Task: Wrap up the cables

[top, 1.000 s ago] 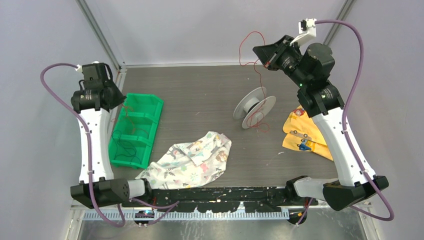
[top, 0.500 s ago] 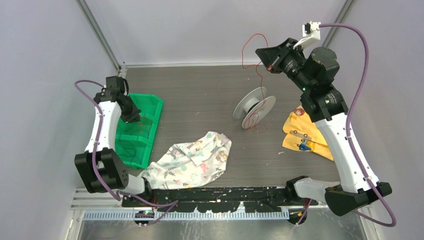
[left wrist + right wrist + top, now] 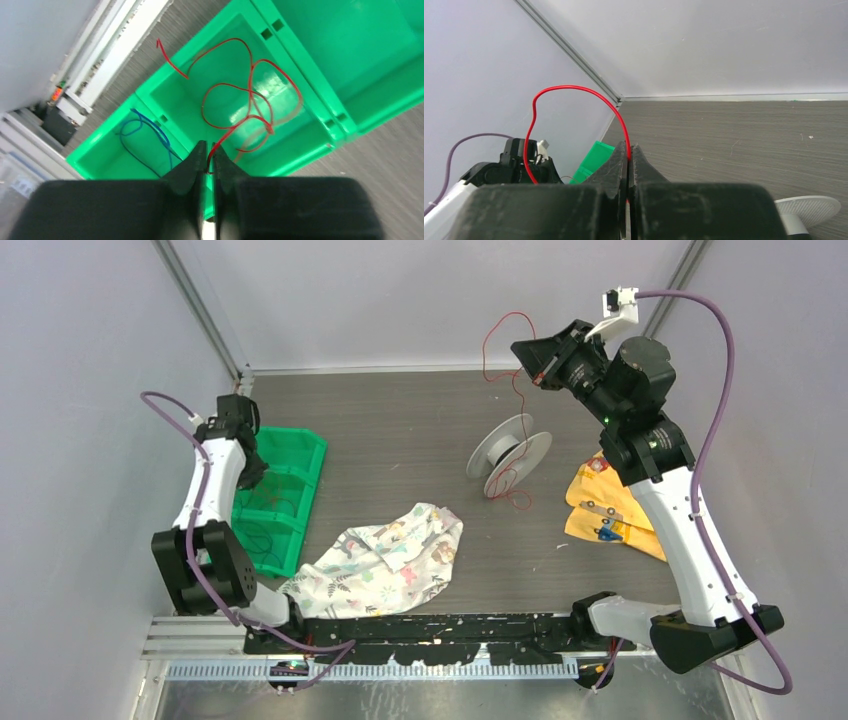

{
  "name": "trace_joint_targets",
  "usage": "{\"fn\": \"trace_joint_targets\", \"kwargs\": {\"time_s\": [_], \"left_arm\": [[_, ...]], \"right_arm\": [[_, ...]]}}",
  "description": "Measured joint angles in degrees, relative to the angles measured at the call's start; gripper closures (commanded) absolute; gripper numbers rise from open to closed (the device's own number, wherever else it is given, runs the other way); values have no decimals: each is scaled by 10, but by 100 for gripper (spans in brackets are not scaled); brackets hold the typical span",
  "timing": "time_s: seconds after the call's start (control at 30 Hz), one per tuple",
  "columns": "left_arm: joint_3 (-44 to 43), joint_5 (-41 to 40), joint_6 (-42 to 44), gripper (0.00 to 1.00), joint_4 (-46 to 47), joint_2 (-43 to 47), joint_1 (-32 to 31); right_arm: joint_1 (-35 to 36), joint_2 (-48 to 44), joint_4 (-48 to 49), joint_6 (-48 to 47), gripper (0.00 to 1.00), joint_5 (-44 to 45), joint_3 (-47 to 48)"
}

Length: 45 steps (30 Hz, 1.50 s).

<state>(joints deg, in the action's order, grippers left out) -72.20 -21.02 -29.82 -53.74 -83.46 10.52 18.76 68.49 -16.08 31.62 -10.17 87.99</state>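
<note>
Robot's left gripper point(image 3: 207, 150) opens over thin wire and right gripper point(image 3: 629, 152) clamps thin wire.
The tangled red wire point(image 3: 250, 107) lies in the green bin point(image 3: 310, 100) ahead of the left; the looped red wire point(image 3: 574, 89) arches above the right.

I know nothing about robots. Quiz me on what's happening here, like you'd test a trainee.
1. True or false: the right claw pinches a red wire.
2. In the green bin, the compartment beside the red coil holds a wire of which colour? A blue, B yellow, C white.
3. Fill in: the right claw's wire runs down to a grey ____ on the table.
Key: 1 true; 2 A, the blue wire; 3 spool.
</note>
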Motion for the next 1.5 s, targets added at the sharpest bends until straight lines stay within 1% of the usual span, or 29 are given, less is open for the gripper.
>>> {"fn": "trace_joint_targets", "kwargs": {"time_s": [0.03, 0.07, 0.1, 0.13, 0.17, 0.23, 0.3, 0.43, 0.6, 0.73, 0.8, 0.87, 0.97, 1.07, 1.17, 1.27, 1.33, 1.5], "left_arm": [[0, -9, 0, 66, 2, -9, 1], [0, -13, 0, 60, 3, -18, 2], [0, -16, -1, 58, 3, -28, 2], [-1, -15, 0, 48, 2, -37, 3], [-4, -14, 0, 44, -2, -45, 4], [-14, -10, 1, 30, -10, -52, 4], [-26, -6, 2, 24, -14, -43, 4], [-59, -5, 5, 22, -12, 24, 4], [-128, 3, 17, 26, 4, 132, 4], [-160, 72, 33, 30, 27, 160, -11], [-161, 109, 38, 31, 35, 161, -42], [-161, 137, 46, 31, 42, 148, -98], [-162, 190, 55, 30, 53, 105, -211], [-163, 279, 63, 28, 74, 58, -293], [-153, 355, 56, 23, 115, 43, -321], [-148, 413, 32, 22, 172, 42, -339], [-152, 425, 19, 21, 213, 39, -357], [-158, 424, 3, 19, 310, 28, -440]], "right_arm": [[0, 0, 0, 0, 100, 0, 0], [0, 0, -1, 0, 100, 0, 0], [0, 0, -3, 0, 99, 0, 0], [0, 0, -4, 0, 99, 1, 0], [0, 0, -6, 0, 99, 1, 0], [0, 0, -9, 0, 99, 2, 0], [0, 0, -12, 0, 99, 4, 0], [0, 0, -16, 0, 100, 5, 0], [0, 3, -19, 1, 99, 5, 0], [0, 8, -20, 3, 100, 4, 0], [0, 12, -20, 3, 99, 4, 0], [0, 15, -22, 3, 99, 1, 0], [0, 18, -29, 2, 99, -5, 0], [0, 19, -34, 2, 99, -13, 0], [0, 20, -44, 2, 99, -24, 0], [0, 20, -57, 2, 99, -43, 0], [0, 20, -63, 2, 99, -55, -1], [0, 20, -65, 14, 99, -71, -10]]}}
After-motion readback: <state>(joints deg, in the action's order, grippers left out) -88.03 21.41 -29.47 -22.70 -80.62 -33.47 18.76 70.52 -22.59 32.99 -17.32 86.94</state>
